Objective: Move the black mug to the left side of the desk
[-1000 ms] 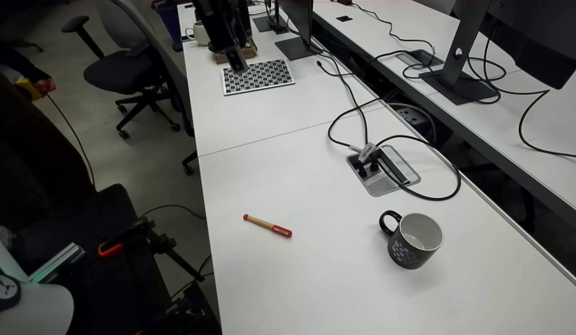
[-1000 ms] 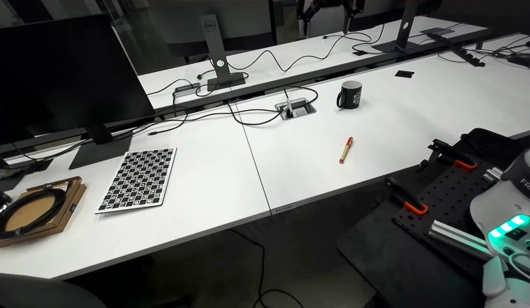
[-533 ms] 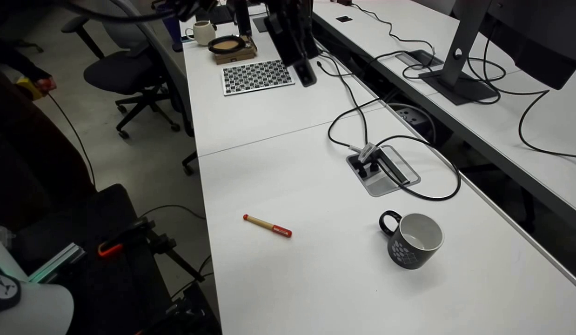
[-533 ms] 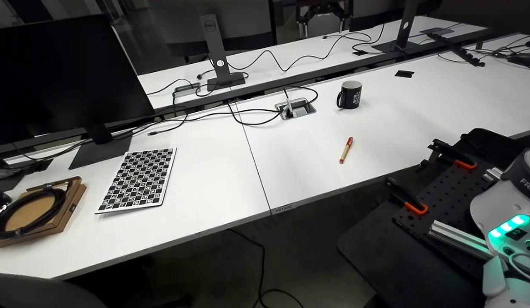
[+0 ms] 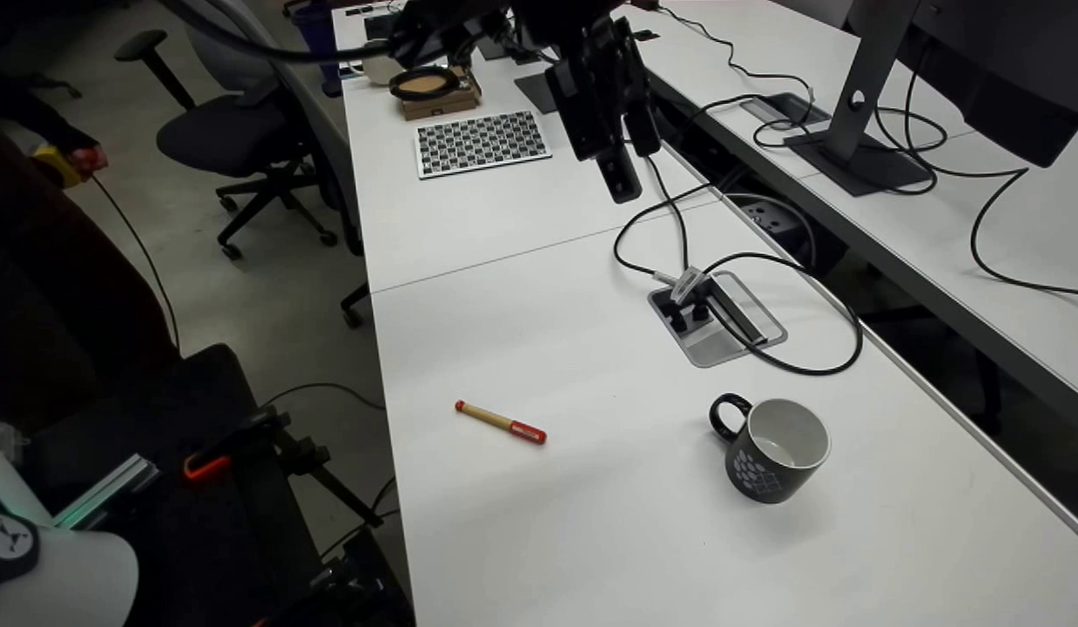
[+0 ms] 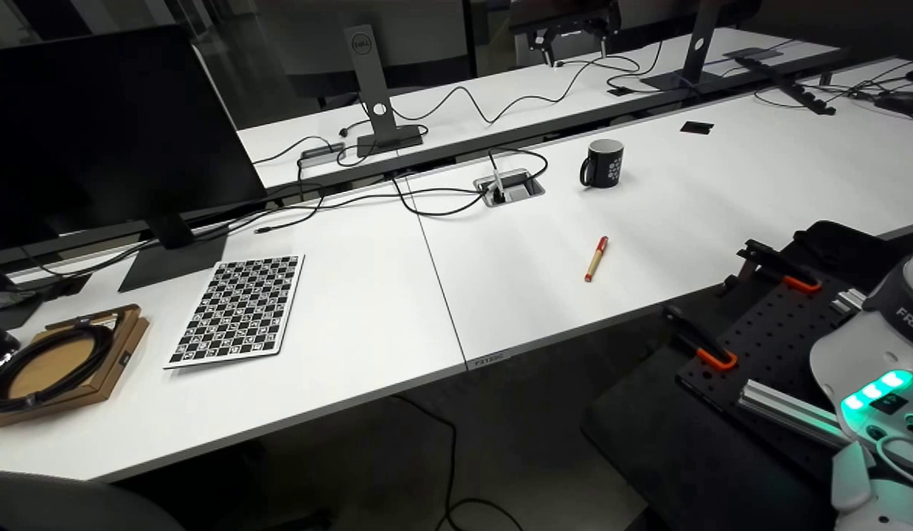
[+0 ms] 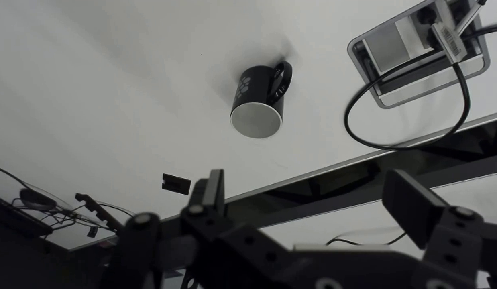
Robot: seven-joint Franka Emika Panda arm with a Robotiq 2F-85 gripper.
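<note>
Since the black mug stands upright on the desk, near the cable-port box, and the gripper hangs empty, jaws well apart, grasp, lift, leftward carry and release all appear outstanding.

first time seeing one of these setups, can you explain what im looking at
The machine is a robot arm. Two cameras look on from outside it; the wrist view comes from a camera on the arm itself, so the dark jaws show along its bottom. They stand open and hold nothing. The black mug stands upright on the white desk, apart from the jaws. Also on that desk are what looks like a red-and-tan marker and a checkered board. A silver cable box is set into it near the mug.
</note>
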